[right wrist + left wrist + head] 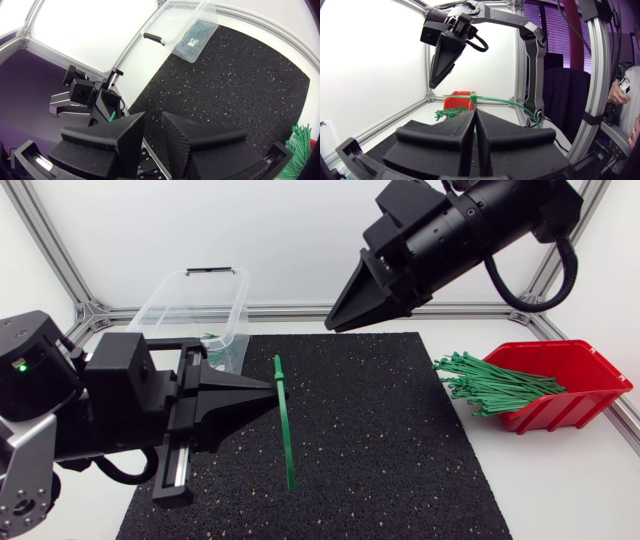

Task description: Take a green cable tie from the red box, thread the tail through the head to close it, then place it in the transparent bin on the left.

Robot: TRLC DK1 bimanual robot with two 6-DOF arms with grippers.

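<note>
Black mat (400, 440), left tool (270, 387) clamping green cable tie (287, 440), right tool (332, 323) slightly parted

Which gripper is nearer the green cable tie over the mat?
Left. The left gripper is shut on the cable tie; the right gripper hangs raised, apart from it.

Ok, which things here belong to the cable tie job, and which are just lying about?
Job:
green cable tie, clamped in the left gripper
red box with loose ties
transparent bin
right gripper, open and empty

Lying about:
only the black mat
</note>
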